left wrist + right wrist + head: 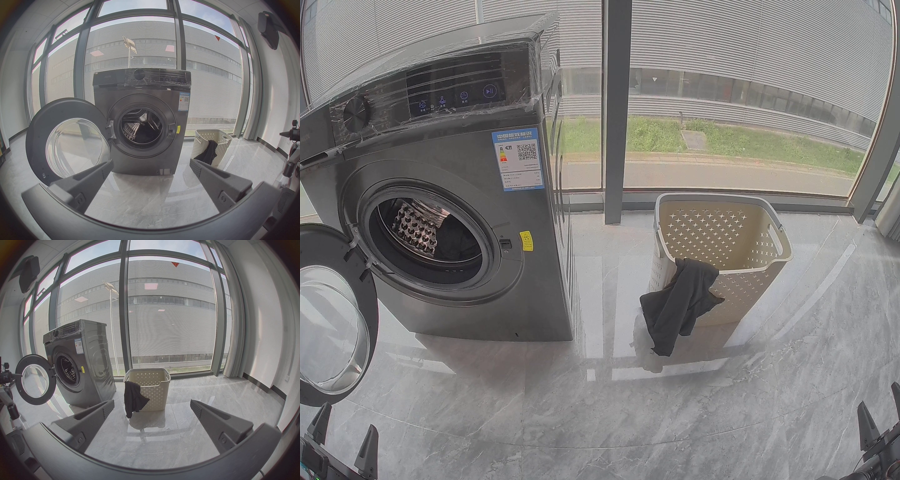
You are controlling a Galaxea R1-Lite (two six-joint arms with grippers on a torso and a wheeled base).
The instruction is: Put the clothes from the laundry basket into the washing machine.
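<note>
Nearest, the left gripper (347,431) and the right gripper (878,406) sit well above the glossy grey floor (612,412), each with its jaws spread wide and holding nothing. Just beyond the left gripper, the round glass door (334,325) of the washing machine (456,250) is swung fully open to the machine's left, standing out over the floor on that side. The drum mouth (428,234) gapes behind it (there is a dark shape inside, though I cannot tell what it is). To the machine's right, well apart from both grippers, stands the cream laundry basket (781,237). A dark garment (678,306) is draped over its near rim and hangs down the outside. A grey window post (617,106) rises behind, between machine and basket.
</note>
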